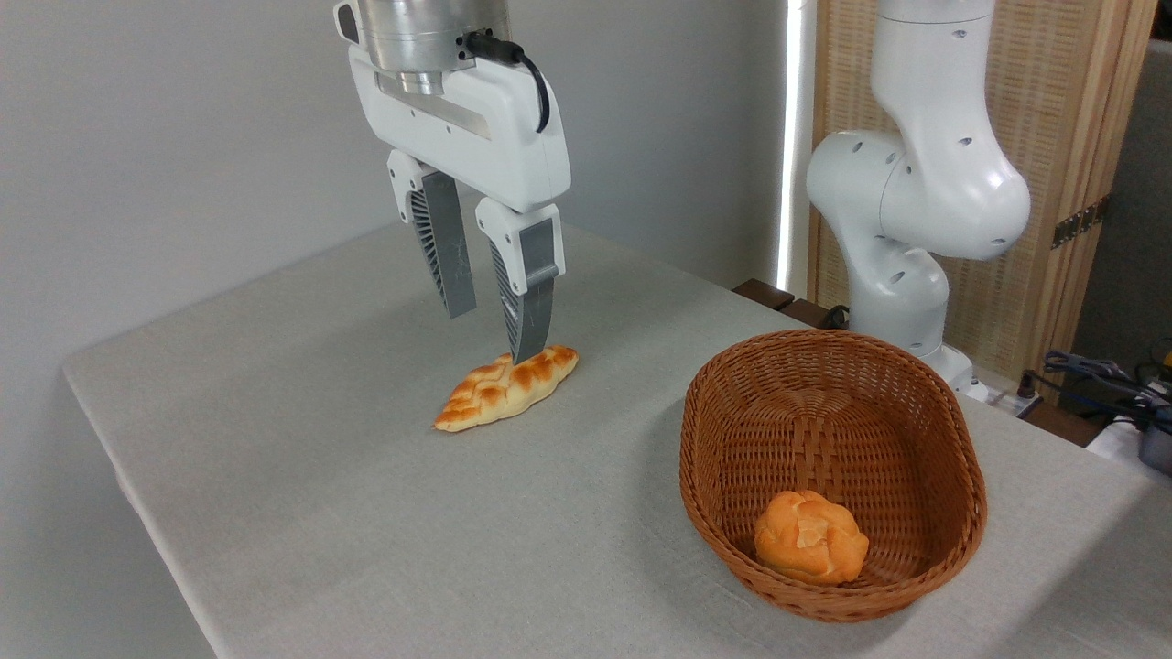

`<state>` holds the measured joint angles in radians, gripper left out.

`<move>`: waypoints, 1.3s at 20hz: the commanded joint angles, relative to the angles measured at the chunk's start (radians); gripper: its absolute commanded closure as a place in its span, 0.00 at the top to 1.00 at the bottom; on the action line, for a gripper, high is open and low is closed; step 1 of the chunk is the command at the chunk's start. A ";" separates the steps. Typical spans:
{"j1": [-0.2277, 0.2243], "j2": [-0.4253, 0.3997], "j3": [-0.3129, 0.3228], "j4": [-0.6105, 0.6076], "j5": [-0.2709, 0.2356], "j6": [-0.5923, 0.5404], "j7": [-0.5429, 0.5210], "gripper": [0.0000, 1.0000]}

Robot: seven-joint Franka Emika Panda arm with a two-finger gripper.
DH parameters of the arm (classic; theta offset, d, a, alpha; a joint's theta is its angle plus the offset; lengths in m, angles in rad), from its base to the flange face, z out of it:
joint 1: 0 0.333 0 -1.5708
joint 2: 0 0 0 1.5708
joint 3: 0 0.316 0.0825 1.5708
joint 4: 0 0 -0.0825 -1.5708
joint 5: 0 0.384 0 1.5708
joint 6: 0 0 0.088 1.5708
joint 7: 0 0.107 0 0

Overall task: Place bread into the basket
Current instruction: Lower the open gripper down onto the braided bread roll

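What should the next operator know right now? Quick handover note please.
Gripper: open, empty, hanging over the long braided golden loaf. The near fingertip overlaps the loaf's right half in the view but is well above it; there is no contact.
Loaf: lying flat on the grey cloth-covered table, left of the oval reddish-brown wicker basket, well apart from it.
Basket: upright on the table, with a small round orange bun inside near its front end.
Done: approach to the loaf only.
Left: straddle and close on the loaf, lift, carry it right over the basket rim, release in the free space behind the bun.
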<state>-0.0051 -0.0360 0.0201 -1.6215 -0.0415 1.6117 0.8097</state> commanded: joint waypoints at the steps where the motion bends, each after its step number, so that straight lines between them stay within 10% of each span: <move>1: -0.004 0.002 0.011 0.006 -0.009 -0.007 0.012 1.00; 26: -0.004 -0.074 -0.121 -0.210 -0.021 -0.015 -0.001 1.00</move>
<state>-0.0098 -0.0796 -0.0703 -1.7700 -0.0471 1.6099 0.8094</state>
